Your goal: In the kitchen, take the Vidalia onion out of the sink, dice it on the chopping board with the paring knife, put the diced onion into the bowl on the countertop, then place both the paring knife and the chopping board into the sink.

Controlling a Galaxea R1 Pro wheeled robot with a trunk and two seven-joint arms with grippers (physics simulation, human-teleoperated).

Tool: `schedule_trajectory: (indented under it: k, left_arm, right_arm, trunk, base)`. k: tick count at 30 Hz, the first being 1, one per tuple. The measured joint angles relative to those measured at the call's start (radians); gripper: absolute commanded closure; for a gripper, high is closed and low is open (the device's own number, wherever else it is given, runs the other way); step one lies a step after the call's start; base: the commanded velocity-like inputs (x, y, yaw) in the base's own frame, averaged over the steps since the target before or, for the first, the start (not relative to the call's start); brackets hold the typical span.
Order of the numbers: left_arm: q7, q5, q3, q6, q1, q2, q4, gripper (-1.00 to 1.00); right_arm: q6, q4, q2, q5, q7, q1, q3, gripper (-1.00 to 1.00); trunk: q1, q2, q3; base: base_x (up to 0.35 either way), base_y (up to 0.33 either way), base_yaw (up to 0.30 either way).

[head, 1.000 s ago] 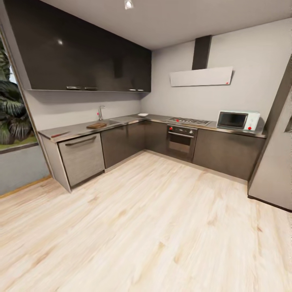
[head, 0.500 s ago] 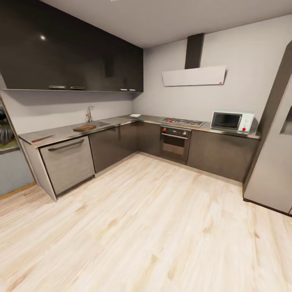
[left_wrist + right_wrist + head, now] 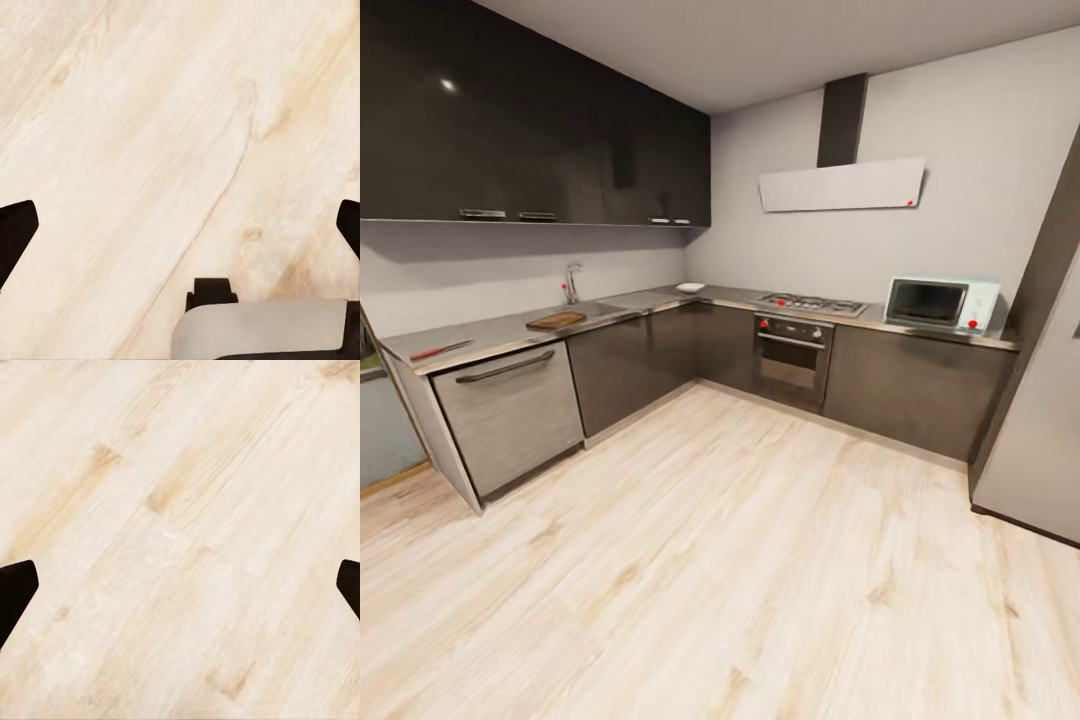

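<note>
From the head view, the long grey reflective worktop (image 3: 490, 330) runs along the left wall and turns the corner toward the far wall. The rectangular brown wooden chopping board (image 3: 556, 320) lies flat on it just beside the grey steel sink (image 3: 600, 309), near the curved chrome tap (image 3: 571, 283), a sensible spot for cutting whatever comes out of the basin. The slim paring knife with the red-orange handle (image 3: 439, 350) rests near the worktop's near left end, well apart from the board. The shallow white bowl (image 3: 689, 287) sits at the far corner. The Vidalia onion cannot be made out; if it lies in the basin, the rim hides it at this range. A black oven (image 3: 792, 350) and white microwave (image 3: 942, 302) stand further right. The robot is well back on the pale wooden floor (image 3: 740, 560), so the job looks unstarted.

In the left wrist view, the left tool (image 3: 180, 232) points down at the floor, dark fingertips spread wide, gripping nothing.

In the right wrist view, the right tool (image 3: 180, 592) is likewise spread wide and empty, presumably carried so for travel.
</note>
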Motion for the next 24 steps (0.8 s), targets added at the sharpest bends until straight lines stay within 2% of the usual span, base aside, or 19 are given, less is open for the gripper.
schedule_trajectory:
  k: [24]
  left_arm:
    - [0.000, 0.000, 0.000, 0.000, 0.000, 0.000, 0.000, -1.00]
  right_arm:
    - [0.000, 0.000, 0.000, 0.000, 0.000, 0.000, 0.000, -1.00]
  trunk:
    - [0.000, 0.000, 0.000]
  base:
    - [0.317, 0.000, 0.000]
